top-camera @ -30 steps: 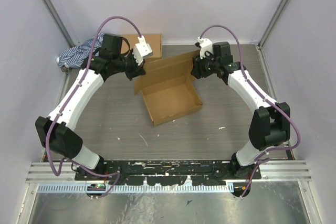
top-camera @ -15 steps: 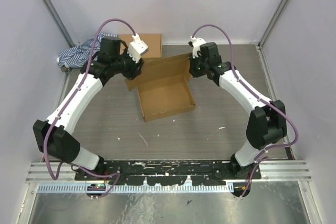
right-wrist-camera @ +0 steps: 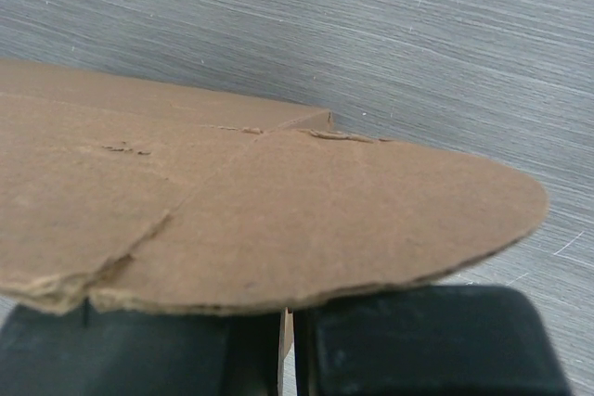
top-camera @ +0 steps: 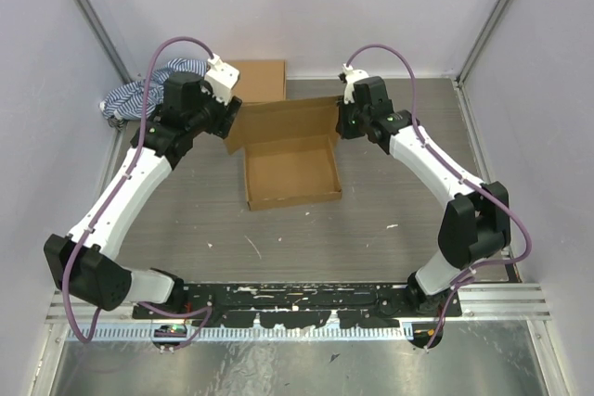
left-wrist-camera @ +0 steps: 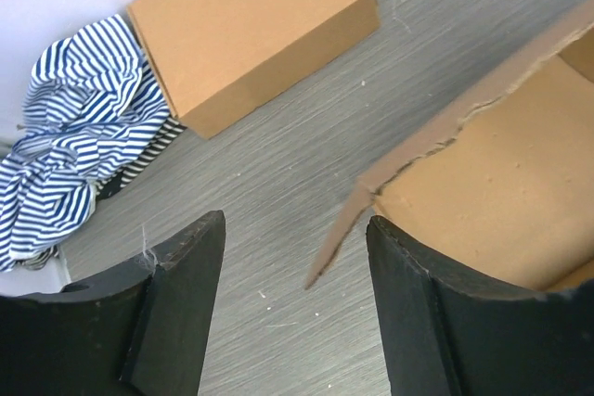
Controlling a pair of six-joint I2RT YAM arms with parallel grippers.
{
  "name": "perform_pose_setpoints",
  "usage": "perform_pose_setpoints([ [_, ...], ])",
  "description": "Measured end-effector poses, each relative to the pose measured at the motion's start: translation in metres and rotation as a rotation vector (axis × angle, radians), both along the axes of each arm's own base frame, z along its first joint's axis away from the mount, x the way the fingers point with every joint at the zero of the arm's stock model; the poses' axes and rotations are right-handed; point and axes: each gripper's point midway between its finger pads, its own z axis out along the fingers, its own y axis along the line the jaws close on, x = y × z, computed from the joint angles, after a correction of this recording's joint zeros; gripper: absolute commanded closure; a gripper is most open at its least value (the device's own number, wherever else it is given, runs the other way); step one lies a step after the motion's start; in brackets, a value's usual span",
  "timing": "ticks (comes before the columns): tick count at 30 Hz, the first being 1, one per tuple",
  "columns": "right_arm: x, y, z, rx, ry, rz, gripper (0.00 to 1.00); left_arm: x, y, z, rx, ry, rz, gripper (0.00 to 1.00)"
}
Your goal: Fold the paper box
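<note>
The paper box (top-camera: pixel 290 172) lies open in the middle of the table, its lid flap (top-camera: pixel 283 121) raised at the far side. My left gripper (top-camera: pixel 229 121) is at the lid's left end and stands open. In the left wrist view the lid's torn corner (left-wrist-camera: pixel 336 246) pokes between the fingers (left-wrist-camera: pixel 186 303) close to the right one, with no grip on it. My right gripper (top-camera: pixel 342 123) is at the lid's right end. In the right wrist view it is shut (right-wrist-camera: pixel 286 351) on a thin cardboard edge under the rounded flap (right-wrist-camera: pixel 278 220).
A second, compact brown box (top-camera: pixel 257 80) sits against the back wall, also seen as the closed box (left-wrist-camera: pixel 251 34) beyond my left fingers. A blue-and-white striped cloth (top-camera: pixel 139 95) is bunched at the back left. Walls close in on both sides.
My left gripper has opened, let go of the lid's left corner and drawn back to the left. My right gripper has shut on the lid's right end. The box has slid left and squared up.
</note>
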Motion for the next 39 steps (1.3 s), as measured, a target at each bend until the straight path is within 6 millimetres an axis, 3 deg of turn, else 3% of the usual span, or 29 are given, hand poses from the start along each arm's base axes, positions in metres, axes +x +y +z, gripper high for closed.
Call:
perform_pose_setpoints([
  [11, -0.004, 0.001, 0.012, 0.025, 0.056, -0.024, 0.99, 0.002, 0.010, -0.004, 0.010, 0.012, 0.062, 0.29],
  [18, 0.005, 0.006, 0.017, 0.058, 0.088, -0.029, 0.99, -0.006, 0.007, -0.028, -0.020, 0.073, 0.063, 0.29],
  [23, 0.009, 0.006, 0.018, 0.068, 0.110, -0.032, 0.99, -0.007, 0.005, -0.031, -0.047, 0.090, 0.073, 0.31],
  [33, 0.005, 0.005, 0.011, 0.074, 0.150, -0.038, 0.99, -0.007, -0.002, -0.077, -0.055, 0.248, 0.100, 0.43],
  [36, 0.004, 0.006, 0.012, 0.082, 0.154, -0.032, 0.99, -0.009, -0.004, -0.079, -0.068, 0.265, 0.105, 0.47],
  [39, 0.003, 0.008, 0.012, 0.089, 0.158, -0.027, 0.99, -0.008, -0.006, -0.078, -0.088, 0.266, 0.111, 0.57],
])
